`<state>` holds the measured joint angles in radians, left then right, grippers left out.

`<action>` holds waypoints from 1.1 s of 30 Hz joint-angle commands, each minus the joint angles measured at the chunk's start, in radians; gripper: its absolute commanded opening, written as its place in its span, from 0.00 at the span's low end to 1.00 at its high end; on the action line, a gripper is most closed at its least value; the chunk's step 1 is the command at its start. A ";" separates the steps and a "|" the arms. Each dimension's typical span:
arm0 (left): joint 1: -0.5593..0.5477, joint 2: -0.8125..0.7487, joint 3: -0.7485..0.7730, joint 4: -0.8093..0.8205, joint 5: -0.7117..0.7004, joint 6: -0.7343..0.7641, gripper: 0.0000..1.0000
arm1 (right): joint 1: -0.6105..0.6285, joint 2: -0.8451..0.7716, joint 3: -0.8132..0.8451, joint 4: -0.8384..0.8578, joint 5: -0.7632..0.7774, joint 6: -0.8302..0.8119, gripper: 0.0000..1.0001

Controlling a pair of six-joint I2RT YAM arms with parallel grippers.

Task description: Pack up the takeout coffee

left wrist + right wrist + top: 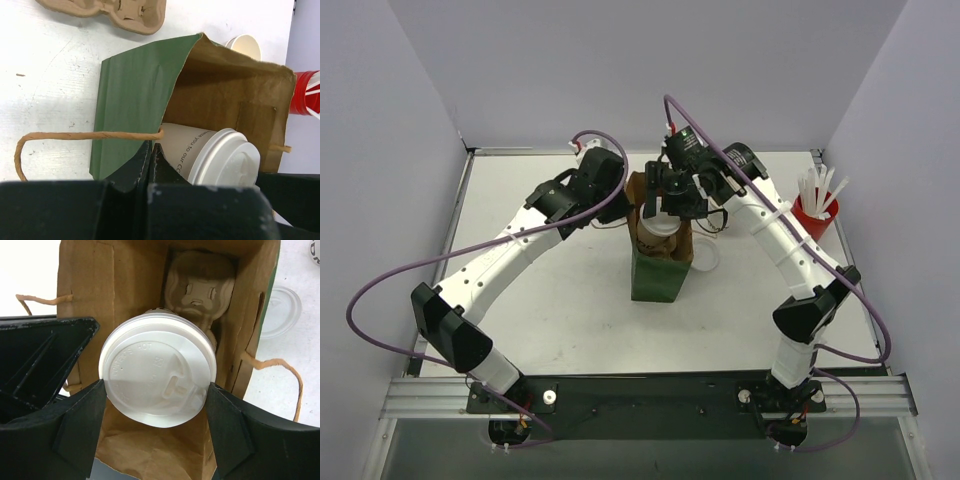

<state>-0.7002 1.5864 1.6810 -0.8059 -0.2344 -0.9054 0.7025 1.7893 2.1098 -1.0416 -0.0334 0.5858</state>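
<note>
A white takeout coffee cup (pixel 186 146) with a round whitish lid (pixel 157 375) hangs in the mouth of an upright green paper bag (pixel 655 280). My right gripper (pixel 156 400) is shut on it, one black finger (pixel 80 425) on each side of the lid. My left gripper (pixel 152 146) is shut on the bag's rim beside a twisted paper handle (pixel 75 135). From above, the left gripper (pixel 623 207) and the right gripper (pixel 665 212) meet over the bag. A second white cup (pixel 246 46), without a lid, stands on the table behind the bag.
A brown pulp cup carrier (pixel 115 12) lies on the table beyond the bag. More moulded pulp (pixel 200 285) shows deep inside the bag past the cup. A loose lid (pixel 282 310) lies right of the bag. A red cup of white sticks (pixel 815 215) stands at the far right.
</note>
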 commanded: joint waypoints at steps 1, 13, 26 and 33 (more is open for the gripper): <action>-0.027 -0.069 -0.017 0.079 -0.094 -0.131 0.00 | 0.017 0.028 0.056 -0.058 0.030 -0.024 0.59; -0.064 -0.078 -0.066 0.077 -0.174 -0.248 0.00 | 0.045 0.048 -0.028 -0.074 0.095 -0.038 0.57; -0.064 -0.071 -0.066 0.022 -0.209 -0.280 0.00 | 0.069 0.025 -0.145 -0.052 0.099 -0.037 0.56; -0.062 -0.083 -0.096 0.037 -0.191 -0.274 0.00 | 0.071 0.019 -0.191 -0.029 0.099 -0.046 0.56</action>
<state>-0.7589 1.5517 1.5940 -0.7826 -0.4118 -1.1080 0.7670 1.8423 1.9388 -1.0615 0.0452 0.5503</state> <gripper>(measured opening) 0.022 0.688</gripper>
